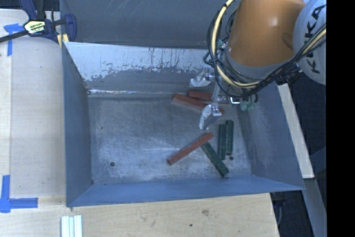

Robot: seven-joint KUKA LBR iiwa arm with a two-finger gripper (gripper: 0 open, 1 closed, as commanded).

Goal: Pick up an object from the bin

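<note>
While the pincer (211, 114) hangs low at the right of the bin (77, 136), just above the red-brown stick's (189, 149) upper end, I cannot tell whether it is open or closed. A skewed descent might shove the stick against the dark green bars (225, 139) or snag two. Black letters on the white arm (314, 19), cut off, look like part of "KUKA".

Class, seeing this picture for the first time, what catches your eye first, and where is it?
The orange-covered arm at the upper right stands out first, its gripper hanging low over the right half of the grey bin. Beneath it lie a slanting reddish-brown stick, dark green sticks beside it and reddish sticks near the back wall.
</note>
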